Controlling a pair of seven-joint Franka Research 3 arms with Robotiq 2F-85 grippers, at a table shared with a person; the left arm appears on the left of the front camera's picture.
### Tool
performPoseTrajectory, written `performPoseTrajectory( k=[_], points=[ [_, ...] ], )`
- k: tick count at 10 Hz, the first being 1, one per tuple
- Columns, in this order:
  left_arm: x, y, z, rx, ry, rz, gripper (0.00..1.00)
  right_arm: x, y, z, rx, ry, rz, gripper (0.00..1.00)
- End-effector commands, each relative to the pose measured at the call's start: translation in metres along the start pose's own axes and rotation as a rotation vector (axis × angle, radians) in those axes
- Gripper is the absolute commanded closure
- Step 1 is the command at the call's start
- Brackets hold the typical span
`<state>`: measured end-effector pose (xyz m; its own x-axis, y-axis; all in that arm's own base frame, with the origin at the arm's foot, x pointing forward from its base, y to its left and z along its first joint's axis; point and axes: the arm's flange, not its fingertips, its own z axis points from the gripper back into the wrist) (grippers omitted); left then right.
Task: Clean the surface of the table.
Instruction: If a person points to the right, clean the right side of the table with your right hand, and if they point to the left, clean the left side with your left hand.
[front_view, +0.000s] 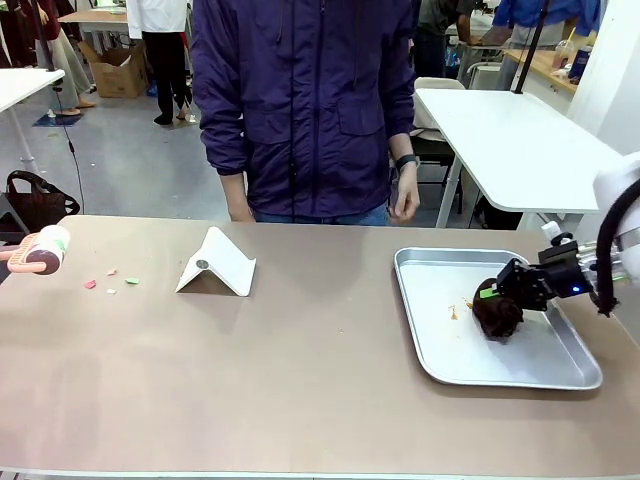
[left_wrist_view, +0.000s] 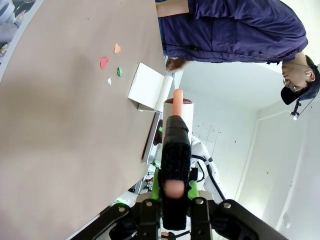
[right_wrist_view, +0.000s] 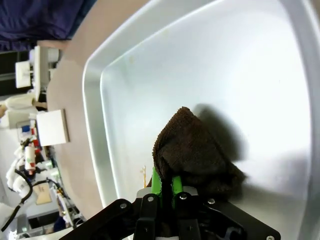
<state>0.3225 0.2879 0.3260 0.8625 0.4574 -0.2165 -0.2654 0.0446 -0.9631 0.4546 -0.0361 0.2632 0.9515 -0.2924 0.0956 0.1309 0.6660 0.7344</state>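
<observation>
The taupe table (front_view: 300, 380) spans the front view. At its far left edge a lint roller (front_view: 45, 248) with a pink handle hovers; in the left wrist view my left gripper (left_wrist_view: 175, 192) is shut on the roller's (left_wrist_view: 178, 107) black-wrapped handle. Small coloured paper scraps (front_view: 110, 281) lie just right of the roller, and they appear as scraps (left_wrist_view: 111, 62) ahead of it in the wrist view. On the right, my right gripper (front_view: 497, 293) is shut on a dark brown cloth (front_view: 497, 312) resting in the silver tray (front_view: 440, 350). The right wrist view has that gripper (right_wrist_view: 166, 182) pinching the cloth (right_wrist_view: 192, 150) on the tray floor (right_wrist_view: 125, 100).
A white folded card (front_view: 218, 263) stands tent-like left of centre. An orange crumb (front_view: 453, 313) lies in the tray. A person in a purple jacket (front_view: 300, 100) stands at the far edge, hands down. A white-topped table (front_view: 510, 140) is behind on the right.
</observation>
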Motion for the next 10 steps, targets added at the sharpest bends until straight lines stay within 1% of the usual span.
performPoseTrajectory(
  k=[1,3,5,8,10],
  points=[
    [-0.006,-0.001,0.001,-0.013,0.011,-0.019,1.00,-0.002,0.005,-0.028,-0.051,0.015,0.021,0.91],
    [-0.006,-0.001,0.001,-0.013,0.011,-0.019,1.00,-0.007,0.013,-0.040,-0.037,0.046,0.049,0.91],
    [-0.006,-0.001,0.001,-0.013,0.011,-0.019,1.00,-0.014,0.023,-0.055,0.010,0.102,0.090,0.91],
    [-0.006,-0.001,0.001,-0.013,0.011,-0.019,1.00,-0.025,0.042,-0.078,0.079,0.156,0.177,0.91],
    [-0.006,-0.001,0.001,-0.013,0.011,-0.019,1.00,-0.034,0.052,-0.086,0.086,0.188,0.236,0.91]
  ],
)
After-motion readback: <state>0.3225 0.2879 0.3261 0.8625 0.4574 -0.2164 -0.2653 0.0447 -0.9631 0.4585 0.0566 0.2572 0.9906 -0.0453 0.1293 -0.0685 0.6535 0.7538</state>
